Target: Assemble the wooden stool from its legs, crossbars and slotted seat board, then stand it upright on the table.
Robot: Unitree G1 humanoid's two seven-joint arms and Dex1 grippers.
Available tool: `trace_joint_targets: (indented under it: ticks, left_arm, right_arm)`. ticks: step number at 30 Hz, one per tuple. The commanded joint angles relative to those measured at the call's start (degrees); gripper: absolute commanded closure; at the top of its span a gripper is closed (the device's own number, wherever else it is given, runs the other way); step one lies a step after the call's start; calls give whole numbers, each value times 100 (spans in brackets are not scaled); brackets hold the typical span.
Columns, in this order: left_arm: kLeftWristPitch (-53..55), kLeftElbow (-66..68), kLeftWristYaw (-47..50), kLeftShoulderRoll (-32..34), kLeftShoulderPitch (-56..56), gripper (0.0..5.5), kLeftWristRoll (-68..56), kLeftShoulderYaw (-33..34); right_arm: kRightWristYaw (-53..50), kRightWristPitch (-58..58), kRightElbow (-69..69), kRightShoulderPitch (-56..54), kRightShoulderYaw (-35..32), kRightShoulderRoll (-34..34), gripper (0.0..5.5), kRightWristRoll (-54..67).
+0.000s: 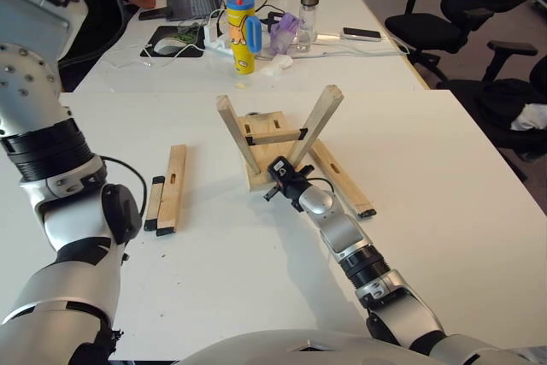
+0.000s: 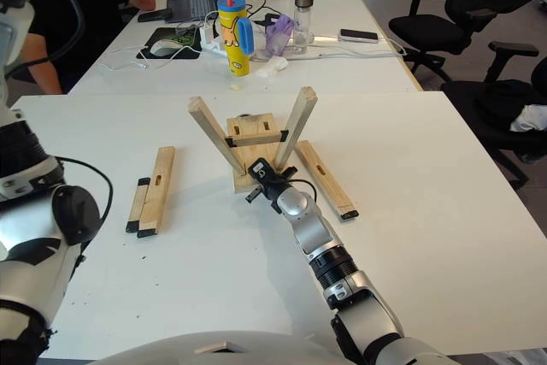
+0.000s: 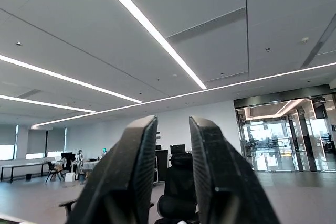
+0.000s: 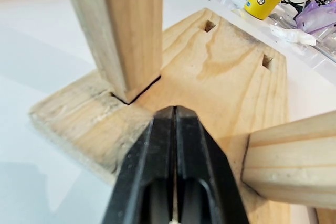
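Near the middle of the white counter [image 1: 444, 211] the seat board [image 4: 226, 72] lies flat, pale, grainy pine with rough edges. Two square legs, one to the left [image 1: 238, 136] and one to the right [image 1: 316, 121], stand in its near slots and lean apart in a V, joined by a thin crossbar [image 1: 275, 136] with black ends. Two small slots at the far end are open. The right claw [image 4: 175, 111], black and ribbed, is pressed together with nothing in it. It sits at the board's near edge and hides part of it.

Right of the board a third leg [image 1: 346, 184] lies flat, its far end tucked behind the leaning one. At centre left a slotted leg [image 1: 173, 187] and a slim bar [image 1: 155, 203] lie side by side. The left claw [image 3: 173, 121] points at the ceiling, slightly spread.
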Motion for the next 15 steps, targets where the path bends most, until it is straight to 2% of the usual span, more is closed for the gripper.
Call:
trace_joint_targets:
  ticks: [1, 2, 4, 6, 11, 15]
  left_arm:
    - [204, 360, 250, -36, 2428, 514, 1805, -2254]
    - [147, 390, 394, -60, 2919, 526, 2099, -2547]
    - [-81, 454, 725, -225, 3151, 547, 2389, -2511]
    - [-575, 588, 1068, -467, 2463, 547, 2383, -1972]
    - [-1499, 179, 1540, -529, 938, 547, 2235, -927]
    - [-1619, -419, 1973, -452, 862, 547, 2415, -594]
  right_arm:
    - [494, 911, 600, 849, 370, -5, 550, 45]
    - [513, 931, 588, 836, 380, 5, 550, 47]
    - [540, 964, 560, 825, 382, 13, 550, 53]
    - [530, 1003, 527, 851, 341, 9, 550, 72]
    - [525, 1003, 586, 845, 305, -13, 550, 65]
    - [357, 586, 473, 856, 188, 37, 550, 126]
